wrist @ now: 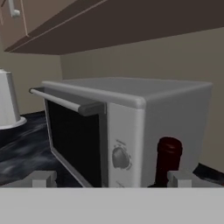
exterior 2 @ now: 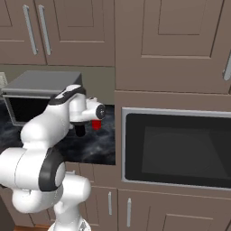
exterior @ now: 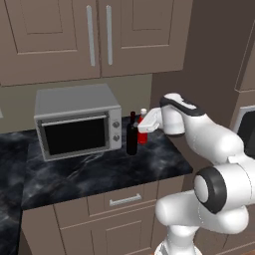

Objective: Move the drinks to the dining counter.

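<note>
Much of what you care about is covered: in the left base view the white hand sits in front of the slim red bottle (exterior: 143, 130), so you see only its pale cap and a strip of red body, and in the right base view the same bottle is just a small red patch (exterior 2: 96, 124) under the wrist. The tall dark wine bottle (exterior: 132, 138) shows best from the left, standing upright on the black marble top (exterior: 99, 169) just to the right of the grey toaster oven (exterior: 77, 121), with the red bottle close behind and to its right; you cannot tell whether the two touch. In the hand view only the wine bottle's dark red neck and cap (wrist: 168, 161) rise above the bottom band, right beside the oven's side wall (wrist: 175, 127), and the body is cut off. The gripper (wrist: 111, 178) shows as two pale grey fingertips (wrist: 43, 178) far apart, spread wide with nothing between them; the bottle neck stands just inside the right-hand tip. The arm reaches forward from its base at the cabinet front, elbow bent and forearm level, hand held sideways toward the bottles at about neck height. A white object at the hand view's left edge (wrist: 8, 103) is cut off and hard to name.
</note>
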Robot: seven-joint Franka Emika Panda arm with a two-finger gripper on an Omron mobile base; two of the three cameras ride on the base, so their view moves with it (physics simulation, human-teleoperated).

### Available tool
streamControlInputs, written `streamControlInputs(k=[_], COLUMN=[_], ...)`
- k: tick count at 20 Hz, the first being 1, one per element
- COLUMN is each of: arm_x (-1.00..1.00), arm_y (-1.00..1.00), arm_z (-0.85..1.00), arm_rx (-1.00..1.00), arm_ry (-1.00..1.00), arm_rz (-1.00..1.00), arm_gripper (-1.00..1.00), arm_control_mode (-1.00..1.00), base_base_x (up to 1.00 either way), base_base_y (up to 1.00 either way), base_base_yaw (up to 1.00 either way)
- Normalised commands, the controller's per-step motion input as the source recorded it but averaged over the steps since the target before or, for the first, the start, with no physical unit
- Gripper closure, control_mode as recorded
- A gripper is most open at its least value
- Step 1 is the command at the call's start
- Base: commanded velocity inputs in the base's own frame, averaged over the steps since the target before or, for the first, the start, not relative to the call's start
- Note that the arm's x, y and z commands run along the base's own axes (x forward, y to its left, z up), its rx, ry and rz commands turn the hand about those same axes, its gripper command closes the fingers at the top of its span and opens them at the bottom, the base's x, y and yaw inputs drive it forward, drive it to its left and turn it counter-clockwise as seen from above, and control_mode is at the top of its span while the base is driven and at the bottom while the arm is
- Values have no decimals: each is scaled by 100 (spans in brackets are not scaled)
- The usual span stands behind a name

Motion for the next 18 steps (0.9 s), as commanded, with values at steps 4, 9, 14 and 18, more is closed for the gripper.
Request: streamControlInputs(k=[4, 9, 14, 18], arm_x=[16, 3, 0, 1], arm_y=[0, 0, 0, 0], arm_z=[-3, -1, 0, -1], arm_rx=[0, 0, 0, 0], arm_ry=[0, 0, 0, 0], arm_rz=[2, 2, 1, 0], arm_gripper=[-100, -100, -100, -100], arm_control_mode=[-100, -100, -100, -100], base_base_x=[0, 0, 0, 0], base_base_y=[0, 0, 0, 0], base_base_yaw=[0, 0, 0, 0])
